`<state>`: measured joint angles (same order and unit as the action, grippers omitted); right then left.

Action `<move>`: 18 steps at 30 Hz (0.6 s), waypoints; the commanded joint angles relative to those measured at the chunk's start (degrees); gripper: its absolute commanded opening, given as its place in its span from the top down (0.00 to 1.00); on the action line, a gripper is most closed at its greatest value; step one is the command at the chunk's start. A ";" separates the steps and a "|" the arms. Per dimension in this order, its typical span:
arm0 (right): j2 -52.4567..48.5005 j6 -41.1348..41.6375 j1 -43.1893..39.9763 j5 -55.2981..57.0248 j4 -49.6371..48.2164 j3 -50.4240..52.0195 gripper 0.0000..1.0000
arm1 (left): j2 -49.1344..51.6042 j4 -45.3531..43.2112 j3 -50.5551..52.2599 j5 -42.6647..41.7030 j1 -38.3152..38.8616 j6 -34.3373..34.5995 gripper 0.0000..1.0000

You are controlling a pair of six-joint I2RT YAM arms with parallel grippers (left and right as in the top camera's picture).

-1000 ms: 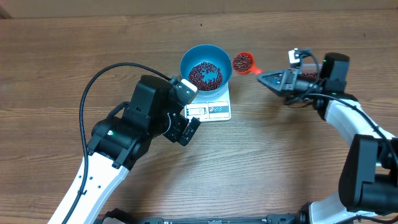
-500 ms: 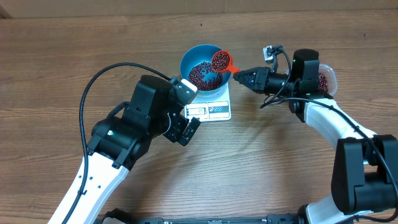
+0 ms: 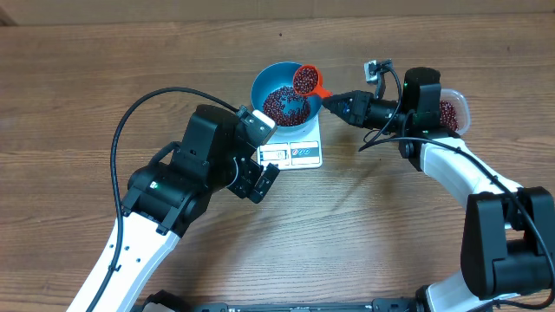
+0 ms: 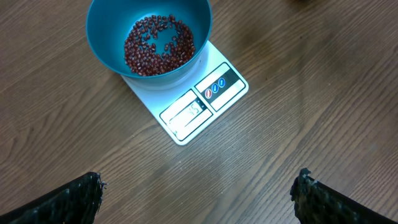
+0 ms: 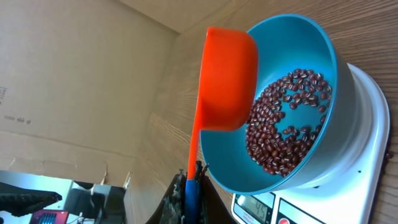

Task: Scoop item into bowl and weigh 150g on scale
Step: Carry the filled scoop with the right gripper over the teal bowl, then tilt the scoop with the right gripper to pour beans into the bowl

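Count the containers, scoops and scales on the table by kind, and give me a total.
Bowls: 1, the blue bowl
Tubs: 1, the clear tub
Scoops: 1, the orange scoop
Scales: 1, the white scale
Total: 4

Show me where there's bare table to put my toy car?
The wooden table is bare left of the round blue bowl, and between the two arms, in front of the flat white scale. It is crowded at the bowl, where the right gripper holds the orange plastic scoop over it.
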<state>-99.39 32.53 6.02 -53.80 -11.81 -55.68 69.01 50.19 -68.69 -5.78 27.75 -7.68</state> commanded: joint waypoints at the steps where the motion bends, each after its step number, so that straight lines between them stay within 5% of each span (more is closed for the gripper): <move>1: -0.50 -1.38 0.09 0.26 -0.55 0.13 0.96 | -0.02 -0.04 0.07 -0.02 -0.20 -1.09 0.00; 18: -0.50 -6.93 0.09 2.36 -0.55 0.13 0.96 | -0.02 -0.04 0.07 -0.02 -0.20 -1.09 0.00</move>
<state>-99.39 27.55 6.02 -52.23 -11.86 -55.68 69.01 50.19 -68.69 -5.80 27.75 -7.68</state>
